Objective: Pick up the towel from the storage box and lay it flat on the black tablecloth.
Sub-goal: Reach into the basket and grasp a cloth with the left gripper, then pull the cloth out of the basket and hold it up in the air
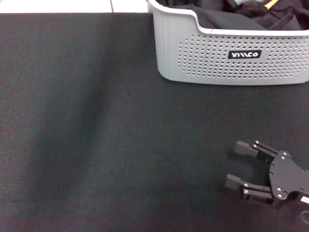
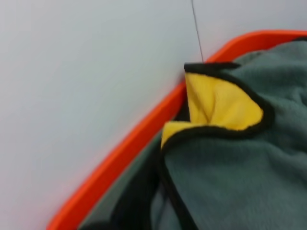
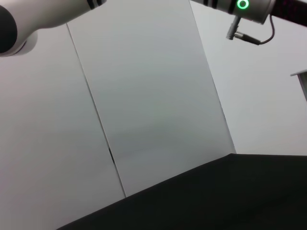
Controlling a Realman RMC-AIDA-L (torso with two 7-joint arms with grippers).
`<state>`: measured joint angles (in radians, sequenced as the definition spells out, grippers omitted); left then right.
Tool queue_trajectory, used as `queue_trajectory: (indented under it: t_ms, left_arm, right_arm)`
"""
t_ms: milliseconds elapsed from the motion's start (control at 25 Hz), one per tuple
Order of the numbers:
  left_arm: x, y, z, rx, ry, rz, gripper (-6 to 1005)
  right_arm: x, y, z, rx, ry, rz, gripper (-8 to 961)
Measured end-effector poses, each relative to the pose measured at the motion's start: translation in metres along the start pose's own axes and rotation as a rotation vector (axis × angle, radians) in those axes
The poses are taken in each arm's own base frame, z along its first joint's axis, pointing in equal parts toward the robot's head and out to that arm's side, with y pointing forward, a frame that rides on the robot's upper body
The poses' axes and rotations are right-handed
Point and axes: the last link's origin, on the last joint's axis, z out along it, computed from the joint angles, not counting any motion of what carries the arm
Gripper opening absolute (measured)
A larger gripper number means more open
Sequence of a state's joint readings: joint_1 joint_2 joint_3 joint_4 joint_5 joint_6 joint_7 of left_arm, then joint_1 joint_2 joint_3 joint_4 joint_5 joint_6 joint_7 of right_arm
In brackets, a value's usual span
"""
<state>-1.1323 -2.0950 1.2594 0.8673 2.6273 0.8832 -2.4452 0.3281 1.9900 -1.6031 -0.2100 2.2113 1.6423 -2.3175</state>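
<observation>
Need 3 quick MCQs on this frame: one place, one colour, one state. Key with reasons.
1. Where does the light grey perforated plastic basket stand?
A. On the far right part of the wide black fabric tablecloth
B. At the tablecloth's near left corner
C. On the floor

2. In the left wrist view, what colour is the turned-over corner of the black-bordered grey-teal fleece towel?
A. Blue
B. Yellow
C. White

3. How is the right gripper?
A. Shut on the towel
B. Shut, empty
C. Open, empty

Key:
1 A: the head view shows it on the cloth at the far right.
2 B: the folded corner shows a yellow face inside the black edging.
3 C: its fingers stand apart above bare cloth with nothing between them.
The left gripper is not in view.
</observation>
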Motion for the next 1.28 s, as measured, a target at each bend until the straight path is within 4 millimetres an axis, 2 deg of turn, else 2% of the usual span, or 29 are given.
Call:
queue_trajectory:
  t_ms: [440,680,920,1080,1280]
  left_arm:
    - [0.008,0.029,0.007,0.015,0.039,0.169,630]
    - [0.009,0.035,-0.003,0.029,0.101,0.210,622]
    - [0.005,0.040,-0.001,0.038,0.107,0.272,614]
    - [0.005,0.044,-0.001,0.032,0.110,0.300,367]
    - [0.010,0.042,-0.012,0.045,0.160,0.284,178]
  right_arm:
    - [0.004,0.002,-0.001,0.011,0.004,0.014,876]
    - [0.003,0.002,-0.001,0.013,-0.002,0.015,876]
    - [0.003,0.001,-0.002,0.016,-0.006,0.014,876]
    - [0.003,0.000,-0.003,0.029,-0.010,0.019,876]
    - [0.003,0.001,-0.006,0.044,-0.021,0.020,875]
